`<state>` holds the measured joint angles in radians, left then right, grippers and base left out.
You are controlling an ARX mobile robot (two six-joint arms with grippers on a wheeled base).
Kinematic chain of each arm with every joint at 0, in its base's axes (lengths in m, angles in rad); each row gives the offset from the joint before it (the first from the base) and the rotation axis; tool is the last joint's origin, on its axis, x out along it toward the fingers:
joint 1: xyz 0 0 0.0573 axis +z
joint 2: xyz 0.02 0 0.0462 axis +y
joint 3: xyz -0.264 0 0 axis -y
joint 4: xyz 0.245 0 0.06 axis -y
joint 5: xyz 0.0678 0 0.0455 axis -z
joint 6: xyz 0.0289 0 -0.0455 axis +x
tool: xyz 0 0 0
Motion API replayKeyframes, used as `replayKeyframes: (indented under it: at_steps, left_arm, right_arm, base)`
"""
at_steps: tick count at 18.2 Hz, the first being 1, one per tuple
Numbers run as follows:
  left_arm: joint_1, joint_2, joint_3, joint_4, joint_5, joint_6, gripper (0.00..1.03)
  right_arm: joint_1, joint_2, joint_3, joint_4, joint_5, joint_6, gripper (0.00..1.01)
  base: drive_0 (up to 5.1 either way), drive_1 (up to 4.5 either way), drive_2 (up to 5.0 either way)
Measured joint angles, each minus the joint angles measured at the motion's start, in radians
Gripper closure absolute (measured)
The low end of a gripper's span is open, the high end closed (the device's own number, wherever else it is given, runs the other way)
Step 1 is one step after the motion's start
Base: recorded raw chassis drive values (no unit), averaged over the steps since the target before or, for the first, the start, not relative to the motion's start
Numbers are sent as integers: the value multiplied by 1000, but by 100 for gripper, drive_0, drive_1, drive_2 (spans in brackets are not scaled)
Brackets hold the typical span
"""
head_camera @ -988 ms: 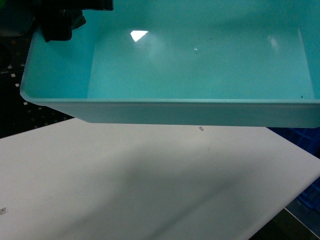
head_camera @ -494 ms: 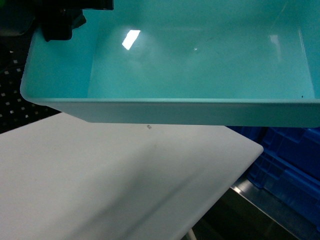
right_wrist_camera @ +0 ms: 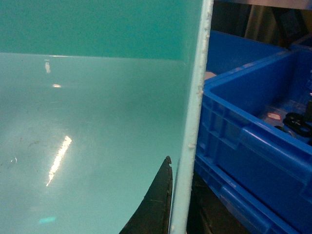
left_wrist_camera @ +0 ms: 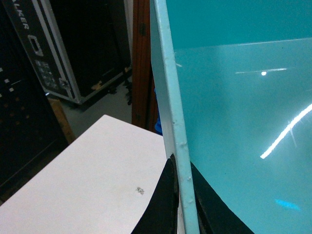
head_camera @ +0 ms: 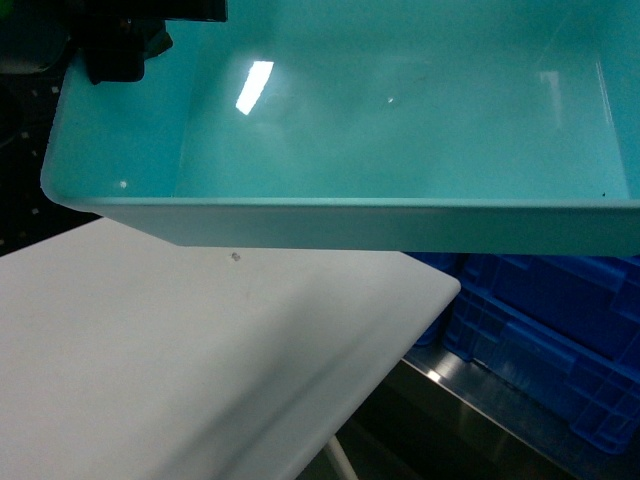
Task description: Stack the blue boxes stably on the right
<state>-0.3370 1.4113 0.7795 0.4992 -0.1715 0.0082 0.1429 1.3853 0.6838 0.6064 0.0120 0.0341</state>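
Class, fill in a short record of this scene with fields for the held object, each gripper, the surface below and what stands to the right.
Held object: light turquoise rectangular plastic tub, empty, lifted clear above the table
Left gripper: shut on the tub's left wall, one finger each side
Right gripper: grips the tub's right wall; inner finger visible, outer finger hidden
Surface below: white table, small speck on it
To the right: dark-blue ribbed plastic crates, beyond the table edge, lower than the tub

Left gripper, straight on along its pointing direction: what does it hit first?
Nothing new: the left gripper is already clamped on the blue box rim. Beyond, the line runs along that wall; the white table lies off to the side. Depth unclear.
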Motion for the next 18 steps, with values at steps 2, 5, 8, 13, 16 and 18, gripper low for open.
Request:
replayKeyframes:
  at_steps: [2,5,8,13,16,18]
  left_arm:
    - [0,0,0,1,0,0,101]
    - [0,0,0,0,0,0,101]
    - [0,0,0,0,0,0,101]
    - [0,0,0,0,0,0,101]
    - [0,0,0,0,0,0,101]
    - [0,0,0,0,0,0,101]
  right_arm:
    - [0,0,0,0,0,0,94]
    - [0,0,0,0,0,0,94]
    - [0,0,0,0,0,0,94]
    - [0,0,0,0,0,0,94]
    - [0,0,0,0,0,0,94]
    - [0,0,0,0,0,0,94]
  base:
    - [-144,-144,-144]
    - [-141,-141,-141]
    - [-150,-150,-150]
    - [-157,-157,-157]
    - [-151,-151,-151]
    - [-150,-150,-150]
